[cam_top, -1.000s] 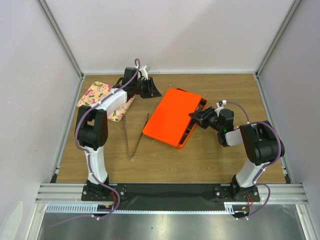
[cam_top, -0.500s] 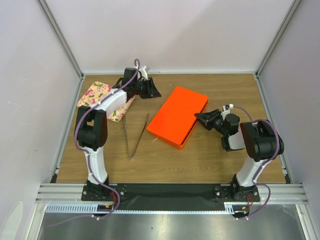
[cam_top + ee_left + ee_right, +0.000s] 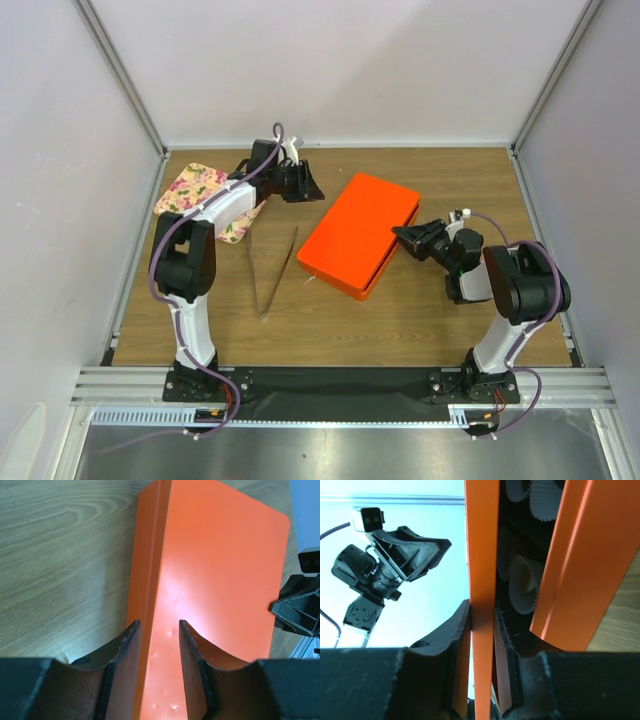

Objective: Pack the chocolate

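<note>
1. Lowered since a second ago: seen from overhead, the lid (image 3: 358,228) of the orange box (image 3: 330,282) stood propped open and now lies almost flat. The right claw (image 3: 402,234) is at the lid's edge. The left claw (image 3: 308,188) hangs near the far corner, apart from it. Metal tongs (image 3: 272,272) lie on the near side of the left claw, and a floral cloth (image 3: 205,195) to its left, under the arm.
2. Left wrist view: jaws parted, nothing between them. The lid's corner ridge runs straight ahead, just past the fingertips.
3. Right wrist view: both fingers (image 3: 457,630) are pinched on the thin lid panel, a firm grip. To the claw's right is a dark gap into the box, with white paper cups (image 3: 525,582) showing in it.
4. Chocolate: no piece shows in any view. Probably it sits in the cups under the lid, right of the pinching claw; I cannot confirm.
5. Risks, as I judge them:
   - The fingertips reach under the lid, so it could close on them or jam open.
   - The thin panel could slip from the pinch and slap down, jolting the cups.
   - Nothing braces the box, so a push could skid it across the table (image 3: 420,310).
</note>
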`<state>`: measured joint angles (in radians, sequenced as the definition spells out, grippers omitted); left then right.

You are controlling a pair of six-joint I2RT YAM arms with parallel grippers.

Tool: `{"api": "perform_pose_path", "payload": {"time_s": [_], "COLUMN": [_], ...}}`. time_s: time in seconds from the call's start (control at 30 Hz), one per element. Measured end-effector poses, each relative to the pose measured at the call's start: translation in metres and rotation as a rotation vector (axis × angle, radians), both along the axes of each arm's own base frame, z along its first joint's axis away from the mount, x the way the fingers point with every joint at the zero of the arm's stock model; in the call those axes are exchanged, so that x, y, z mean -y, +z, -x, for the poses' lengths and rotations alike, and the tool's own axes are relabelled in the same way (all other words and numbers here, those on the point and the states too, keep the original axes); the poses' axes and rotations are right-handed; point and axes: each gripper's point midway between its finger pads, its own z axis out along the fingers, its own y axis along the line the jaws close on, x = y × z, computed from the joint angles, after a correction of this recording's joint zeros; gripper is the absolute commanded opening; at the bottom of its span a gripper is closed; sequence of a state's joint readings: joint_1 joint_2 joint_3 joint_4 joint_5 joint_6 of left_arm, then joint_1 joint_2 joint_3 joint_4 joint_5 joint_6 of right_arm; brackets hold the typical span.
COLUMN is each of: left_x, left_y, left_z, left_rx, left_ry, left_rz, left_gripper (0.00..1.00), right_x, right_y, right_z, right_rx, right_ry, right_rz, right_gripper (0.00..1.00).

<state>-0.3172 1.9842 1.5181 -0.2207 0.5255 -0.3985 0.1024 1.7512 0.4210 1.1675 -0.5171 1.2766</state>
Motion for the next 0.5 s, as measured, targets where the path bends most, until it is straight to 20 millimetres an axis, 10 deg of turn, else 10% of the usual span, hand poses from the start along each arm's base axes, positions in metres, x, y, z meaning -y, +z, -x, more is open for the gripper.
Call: {"api": "perform_pose_path", "payload": {"time_s": [0.5], "left_x": [0.009], "left_y": [-0.004], "left_z": [0.009], "left_rx": [-0.015], "left_ry": [-0.033], "left_rz": [-0.017], "left_gripper": [0.44], "right_x": [0.006], "right_y": [-0.014], "right_z": [-0.003], "right_rx": [-0.054], "right_ry": [-0.008], "right_rz": [-0.074], "right_gripper": [0.0]}}
